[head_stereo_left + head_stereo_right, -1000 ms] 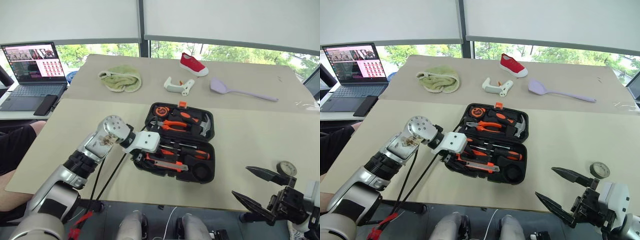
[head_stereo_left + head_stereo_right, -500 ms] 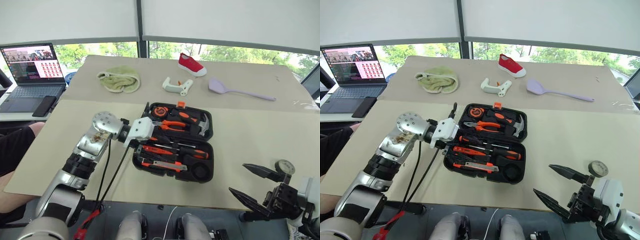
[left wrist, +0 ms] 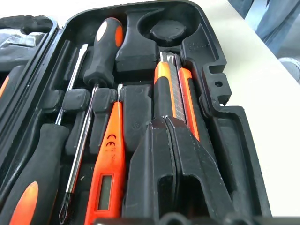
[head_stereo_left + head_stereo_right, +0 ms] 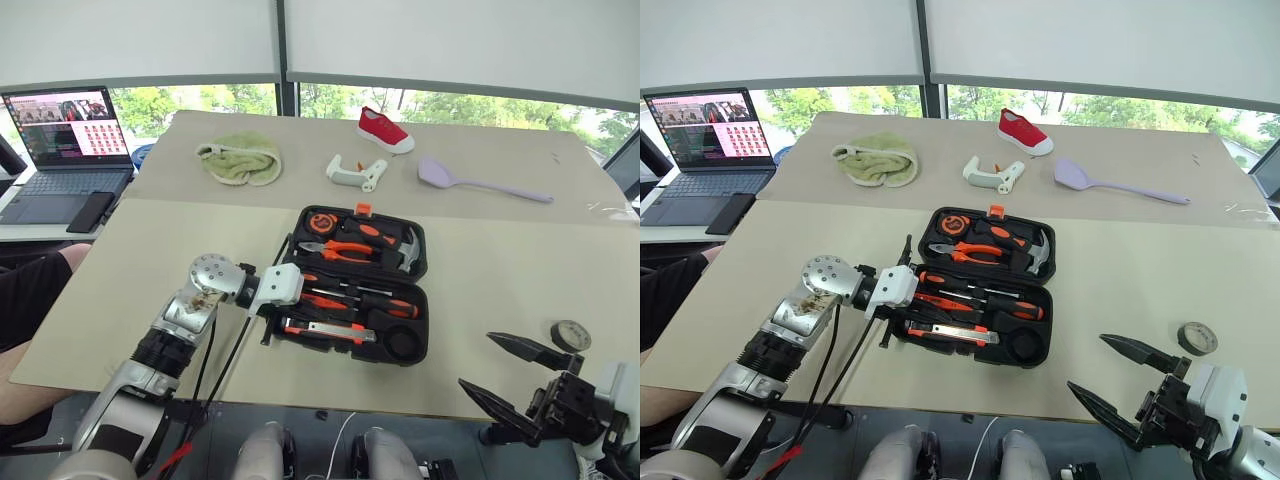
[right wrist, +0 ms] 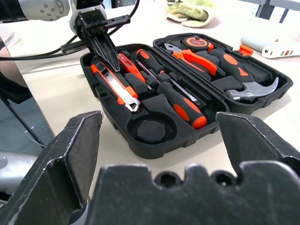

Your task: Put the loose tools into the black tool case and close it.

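Now, step in hand: most of the loose tools already lie in the black tool case point(image 4: 358, 283), which lies open on the table point(image 4: 520, 265); the tape roll point(image 4: 571, 335) is still outside it, so the packing is not finished.
Case: centre of the table, lid half toward twelve o'clock, orange latch point(image 4: 364, 209) at its far edge.
Tools inside: utility knife point(image 3: 174, 93) and slim orange screwdriver point(image 3: 108, 168) in the near half, with two black-and-orange screwdrivers beside them; the round slot point(image 5: 149, 130) looks empty.
Tape roll: on the table at about four o'clock from the case, well apart from it, near the right gripper.
Left gripper point(image 4: 896, 298): fingers pinched together with nothing between them, tips over the near half's nine o'clock end, just above the knife; whether they touch it I cannot tell.
Left arm: reaches in from seven o'clock, wrist bent toward the case, gripper angled steeply down.
Right gripper point(image 4: 510, 375): jaws spread wide, empty, held low at five o'clock.
Next move, as I judge it: the right gripper takes the tape roll to the round slot, then the lid is folded over and latched.
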Available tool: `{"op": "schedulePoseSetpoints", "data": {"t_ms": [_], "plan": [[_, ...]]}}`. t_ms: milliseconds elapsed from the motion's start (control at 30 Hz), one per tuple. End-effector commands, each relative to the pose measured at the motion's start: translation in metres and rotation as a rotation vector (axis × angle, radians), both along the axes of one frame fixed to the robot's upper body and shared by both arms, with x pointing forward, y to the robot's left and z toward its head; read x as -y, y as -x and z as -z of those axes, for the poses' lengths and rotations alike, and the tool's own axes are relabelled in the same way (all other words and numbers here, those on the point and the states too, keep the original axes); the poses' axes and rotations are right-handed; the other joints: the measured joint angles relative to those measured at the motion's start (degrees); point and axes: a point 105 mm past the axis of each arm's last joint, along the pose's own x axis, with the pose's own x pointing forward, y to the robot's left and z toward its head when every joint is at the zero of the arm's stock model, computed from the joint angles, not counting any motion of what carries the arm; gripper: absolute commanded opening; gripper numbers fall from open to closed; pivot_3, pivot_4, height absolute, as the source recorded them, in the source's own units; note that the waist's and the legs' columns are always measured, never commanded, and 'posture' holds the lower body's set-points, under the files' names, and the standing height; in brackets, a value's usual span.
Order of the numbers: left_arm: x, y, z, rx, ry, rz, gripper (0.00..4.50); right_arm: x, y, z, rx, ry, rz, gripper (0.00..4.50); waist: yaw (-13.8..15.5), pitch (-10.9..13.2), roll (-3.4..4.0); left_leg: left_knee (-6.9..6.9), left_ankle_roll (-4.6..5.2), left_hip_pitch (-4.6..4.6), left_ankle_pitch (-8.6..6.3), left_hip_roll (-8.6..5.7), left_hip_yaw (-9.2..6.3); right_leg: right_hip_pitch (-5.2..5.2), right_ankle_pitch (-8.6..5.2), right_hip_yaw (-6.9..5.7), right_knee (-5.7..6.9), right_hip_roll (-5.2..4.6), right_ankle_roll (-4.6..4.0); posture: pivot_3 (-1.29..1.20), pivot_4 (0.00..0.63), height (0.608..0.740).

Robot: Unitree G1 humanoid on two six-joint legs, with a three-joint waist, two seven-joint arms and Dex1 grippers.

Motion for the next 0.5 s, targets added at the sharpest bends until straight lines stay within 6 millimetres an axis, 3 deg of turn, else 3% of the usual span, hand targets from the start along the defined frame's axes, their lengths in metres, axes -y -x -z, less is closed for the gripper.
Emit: {"op": "schedulePoseSetpoints", "data": {"t_ms": [33,200,333,433,500], "plan": [[-0.003,0.003,0.026,-0.039,-0.094,-0.025,0.05,-0.001,0.001,-0.008,0.047,0.01,0.008,4.5,0.02,-0.04,0.01,0.0,0.01,0.03,0.0,0.0,0.0,0.02,0.0,0.0,0.0,-0.01,0.0,0.0,0.15,0.738],[-0.004,-0.001,0.044,-0.068,-0.164,-0.083,0.05,-0.004,-0.001,-0.006,0.048,0.0,0.012,4.5,0.08,-0.29,0.05,-0.01,0.05,0.32,-0.04,-0.01,0.01,0.24,-0.01,0.02,-0.01,-0.05,0.01,0.0,0.15,0.738],[0.0,0.001,0.047,-0.101,-0.151,-0.089,0.05,-0.006,-0.004,-0.005,0.054,-0.005,0.012,4.5,0.16,-0.51,0.22,-0.01,0.08,0.5,-0.06,0.01,-0.01,0.23,-0.03,0.03,-0.01,-0.11,0.04,0.0,0.15,0.738],[0.008,-0.001,0.03,-0.098,-0.033,-0.09,0.05,-0.004,-0.005,-0.007,0.064,-0.004,0.021,4.5,0.42,-0.6,0.31,0.0,0.12,0.5,-0.08,-0.02,-0.01,0.2,-0.02,0.03,-0.04,-0.19,0.05,0.0,0.15,0.738],[0.007,-0.006,0.005,-0.085,0.136,-0.12,0.05,0.004,-0.003,-0.01,0.078,-0.009,0.071,4.5,0.53,-0.61,0.32,0.0,0.13,0.47,-0.09,-0.03,-0.01,0.2,-0.02,0.03,-0.04,-0.19,0.05,0.0,0.15,0.738]]}}
